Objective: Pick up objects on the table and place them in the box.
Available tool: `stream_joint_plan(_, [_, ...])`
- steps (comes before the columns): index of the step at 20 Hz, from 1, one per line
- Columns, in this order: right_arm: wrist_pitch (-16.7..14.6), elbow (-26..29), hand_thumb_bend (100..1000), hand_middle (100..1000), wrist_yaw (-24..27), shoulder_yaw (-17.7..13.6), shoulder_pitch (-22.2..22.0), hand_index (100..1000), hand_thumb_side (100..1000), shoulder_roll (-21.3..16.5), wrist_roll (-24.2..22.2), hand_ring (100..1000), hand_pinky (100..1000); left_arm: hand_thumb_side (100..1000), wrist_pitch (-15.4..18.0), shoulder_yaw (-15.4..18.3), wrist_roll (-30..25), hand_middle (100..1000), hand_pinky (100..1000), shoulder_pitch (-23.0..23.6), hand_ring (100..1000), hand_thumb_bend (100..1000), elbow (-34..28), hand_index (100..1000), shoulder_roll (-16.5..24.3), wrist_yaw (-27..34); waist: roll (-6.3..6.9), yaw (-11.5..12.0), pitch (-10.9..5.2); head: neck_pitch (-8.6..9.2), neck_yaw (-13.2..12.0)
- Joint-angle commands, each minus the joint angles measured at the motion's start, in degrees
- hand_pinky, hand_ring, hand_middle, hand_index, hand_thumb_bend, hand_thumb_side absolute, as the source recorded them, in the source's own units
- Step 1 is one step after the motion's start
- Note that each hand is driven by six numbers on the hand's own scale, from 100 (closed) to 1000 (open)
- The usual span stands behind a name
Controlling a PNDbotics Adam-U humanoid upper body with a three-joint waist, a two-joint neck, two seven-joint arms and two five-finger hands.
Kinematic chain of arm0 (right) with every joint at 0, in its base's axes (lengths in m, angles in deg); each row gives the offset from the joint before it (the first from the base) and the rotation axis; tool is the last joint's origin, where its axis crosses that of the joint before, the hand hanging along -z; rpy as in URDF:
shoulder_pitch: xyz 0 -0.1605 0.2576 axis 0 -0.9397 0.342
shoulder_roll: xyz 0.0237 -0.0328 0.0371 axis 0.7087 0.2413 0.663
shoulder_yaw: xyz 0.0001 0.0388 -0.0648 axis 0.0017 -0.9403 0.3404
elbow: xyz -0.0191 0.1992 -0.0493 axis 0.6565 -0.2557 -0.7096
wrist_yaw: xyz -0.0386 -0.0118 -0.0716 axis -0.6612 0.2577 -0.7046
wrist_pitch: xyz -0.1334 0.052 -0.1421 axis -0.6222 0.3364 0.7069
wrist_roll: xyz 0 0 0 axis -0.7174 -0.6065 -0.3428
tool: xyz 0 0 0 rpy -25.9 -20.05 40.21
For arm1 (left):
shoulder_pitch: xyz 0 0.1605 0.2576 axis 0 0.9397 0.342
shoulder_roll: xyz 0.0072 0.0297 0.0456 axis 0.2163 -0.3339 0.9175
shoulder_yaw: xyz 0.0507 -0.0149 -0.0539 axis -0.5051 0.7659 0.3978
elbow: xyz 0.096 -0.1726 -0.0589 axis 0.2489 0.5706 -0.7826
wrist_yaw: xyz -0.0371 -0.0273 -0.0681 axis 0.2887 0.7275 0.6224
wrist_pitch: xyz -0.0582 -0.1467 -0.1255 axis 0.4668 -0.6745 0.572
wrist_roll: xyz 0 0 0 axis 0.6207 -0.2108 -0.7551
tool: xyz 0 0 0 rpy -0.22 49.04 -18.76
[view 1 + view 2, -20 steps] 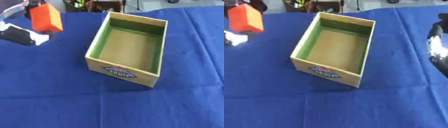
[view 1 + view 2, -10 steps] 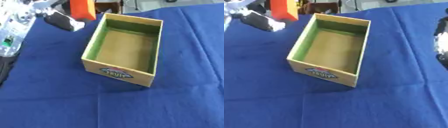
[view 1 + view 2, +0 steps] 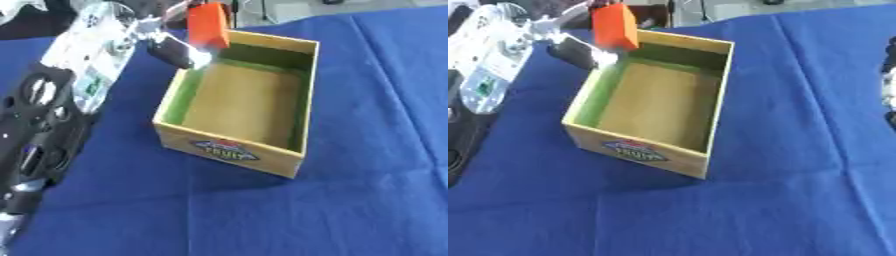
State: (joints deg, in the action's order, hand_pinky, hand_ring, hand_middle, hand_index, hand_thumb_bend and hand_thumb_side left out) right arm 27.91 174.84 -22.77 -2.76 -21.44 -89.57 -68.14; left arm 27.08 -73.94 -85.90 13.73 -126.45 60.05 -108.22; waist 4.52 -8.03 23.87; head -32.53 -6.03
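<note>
An open cardboard box [image 3: 227,152] with green inner walls and a tan floor stands on the blue cloth, a fruit label on its front. My left hand [image 3: 171,47] holds an orange block [image 3: 207,24] up over the box's far left corner, fingers curled round it. The left arm stretches along the left side of the left eye view. Of my right hand [image 3: 888,85] only a dark and silver sliver shows at the right edge of the right eye view; its fingers cannot be made out.
The blue cloth [image 3: 367,190] covers the whole table, with creases to the right of the box. Beyond the far edge lie dark clutter and a pale floor.
My left hand has carried the orange block rightward from the table's left side to above the box's far left corner. The camera has also shifted.
</note>
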Motion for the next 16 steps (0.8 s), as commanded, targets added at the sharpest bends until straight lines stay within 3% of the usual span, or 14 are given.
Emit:
stream_joint_plan(1, [-0.33,0.85,100,603,0.73,-0.01,0.86,797,553,-0.44,0.06,656,736,483,-0.07,-0.74,1.62,345,280,-1.39,441,100,1.83,543,-1.64,-3.0,-0.16,-0.28,-1.03,0.97,-0.33])
stream_joint_plan(5, [-0.23,0.85,100,603,0.89,0.08,1.17,797,554,-0.04,-0.01,656,737,460,1.33,-1.22,2.05,347,286,-1.02,444,100,4.1,544,-3.81,-6.86,-0.02,-0.7,-0.64,1.2,-0.48])
stream_joint_plan(13, [0.09,0.85,100,602,0.82,0.02,1.15,798,553,0.35,0.14,656,738,495,5.15,-0.74,1.89,355,296,0.1,454,100,7.43,555,-7.08,-12.83,0.01,-0.99,-0.32,1.15,-0.54])
stream_joint_plan(16, [0.17,0.85,100,602,0.78,-0.04,1.09,798,553,0.4,0.21,656,738,529,6.49,-0.67,0.82,394,325,0.33,475,100,8.83,654,-7.65,-10.98,-0.05,-1.02,-0.35,0.9,-0.52])
